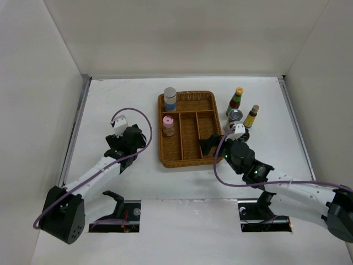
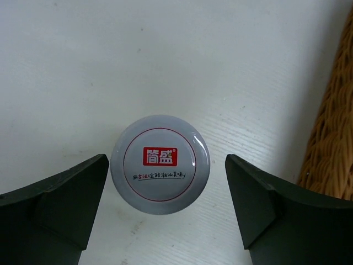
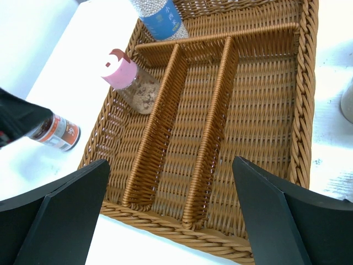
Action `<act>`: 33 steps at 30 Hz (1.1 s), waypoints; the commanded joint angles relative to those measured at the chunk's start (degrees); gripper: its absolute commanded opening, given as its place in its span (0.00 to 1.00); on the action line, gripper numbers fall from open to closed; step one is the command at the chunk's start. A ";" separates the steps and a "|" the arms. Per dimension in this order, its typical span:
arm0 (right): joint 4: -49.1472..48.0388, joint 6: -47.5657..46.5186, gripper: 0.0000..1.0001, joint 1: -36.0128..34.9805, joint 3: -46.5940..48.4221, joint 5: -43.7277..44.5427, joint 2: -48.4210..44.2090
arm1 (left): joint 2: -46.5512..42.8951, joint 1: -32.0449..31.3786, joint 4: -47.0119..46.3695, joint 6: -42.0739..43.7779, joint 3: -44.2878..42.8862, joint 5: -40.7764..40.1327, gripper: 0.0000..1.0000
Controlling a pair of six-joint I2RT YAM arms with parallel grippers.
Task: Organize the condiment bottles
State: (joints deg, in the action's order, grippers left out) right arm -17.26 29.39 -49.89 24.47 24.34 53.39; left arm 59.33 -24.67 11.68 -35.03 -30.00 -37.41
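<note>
A white-lidded red-label bottle (image 2: 160,164) stands on the table left of the wicker tray. My left gripper (image 2: 167,185) is open above it, one finger on each side of the lid, not touching it. In the top view the left gripper (image 1: 122,144) hides this bottle. It also shows in the right wrist view (image 3: 57,132). The grey-capped blue-label bottle (image 1: 170,98) and the pink-lidded bottle (image 1: 168,125) stand in the tray (image 1: 187,160). My right gripper (image 1: 212,142) is open and empty over the tray's near right part (image 3: 170,163).
Two dark sauce bottles (image 1: 236,101) (image 1: 252,116) and a silver-lidded jar (image 1: 236,115) stand on the table right of the tray. The tray's long middle and right compartments (image 3: 259,110) hold nothing. White walls close the table at back and sides.
</note>
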 commanded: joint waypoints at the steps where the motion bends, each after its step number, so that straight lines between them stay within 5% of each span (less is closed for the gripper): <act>1: -3.23 0.41 1.00 -0.08 0.14 -0.52 -0.39 | 3.24 1.15 -4.64 -0.48 -0.50 0.67 0.85; 3: -3.13 0.41 1.00 -0.08 -0.12 -0.43 -1.09 | 5.09 1.86 -6.14 -0.39 -0.50 0.93 0.73; 6: -3.31 0.50 1.00 0.01 -0.47 -0.52 -1.70 | 3.96 1.60 -6.15 -0.31 -0.94 1.99 0.41; 9: -3.57 0.50 1.00 0.01 -0.30 -0.52 -1.01 | -2.44 0.02 -4.13 0.66 -3.21 1.46 0.32; 15: -3.66 0.23 1.00 0.01 0.23 0.18 0.32 | -11.17 -10.51 0.44 6.54 -13.23 1.29 0.31; 23: -2.70 0.58 1.00 1.33 0.23 1.24 -0.91 | -2.13 -25.81 -4.20 5.93 -16.94 1.90 0.32; 33: 0.47 2.25 1.00 1.33 0.58 6.86 -8.90 | 12.73 -26.00 -17.56 6.46 -12.81 4.10 0.33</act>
State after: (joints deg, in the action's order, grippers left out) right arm -15.81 30.57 -48.80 24.36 28.38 47.24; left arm 71.66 -51.40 5.61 -29.04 -42.96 -32.75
